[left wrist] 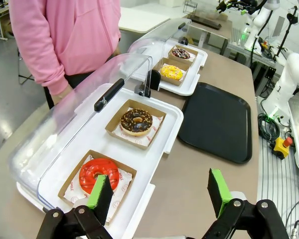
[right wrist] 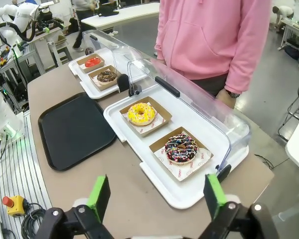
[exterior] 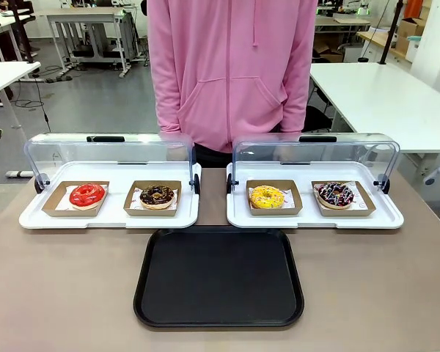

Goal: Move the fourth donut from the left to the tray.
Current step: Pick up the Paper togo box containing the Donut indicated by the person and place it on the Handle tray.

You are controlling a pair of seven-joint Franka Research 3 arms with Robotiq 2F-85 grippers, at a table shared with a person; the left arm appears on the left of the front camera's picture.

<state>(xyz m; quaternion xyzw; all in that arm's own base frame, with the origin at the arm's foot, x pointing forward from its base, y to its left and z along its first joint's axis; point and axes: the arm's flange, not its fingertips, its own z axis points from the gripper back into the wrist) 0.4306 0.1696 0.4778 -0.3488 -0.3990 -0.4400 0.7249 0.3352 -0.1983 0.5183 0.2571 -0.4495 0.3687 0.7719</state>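
Observation:
The fourth donut (exterior: pixel 335 194), dark chocolate with pink and white streaks and sprinkles, sits in a brown cardboard holder at the right end of the right white display tray (exterior: pixel 381 220). It also lies in the right wrist view, fourth donut (right wrist: pixel 181 148), and far off in the left wrist view, fourth donut (left wrist: pixel 181 53). The black tray (exterior: pixel 218 276) lies empty in front of both display trays; tray (right wrist: pixel 74 129), tray (left wrist: pixel 217 121). My right gripper (right wrist: pixel 157 196) hangs open above the table's edge, short of the donut. My left gripper (left wrist: pixel 162 191) is open near the red donut (left wrist: pixel 98 175).
Left to right stand a red donut (exterior: pixel 86 195), a chocolate donut with tan crumbs (exterior: pixel 157 196) and a yellow donut (exterior: pixel 267 196). Both clear lids (exterior: pixel 110 154) are raised at the back. A person in a pink hoodie (exterior: pixel 231 66) stands at the far side.

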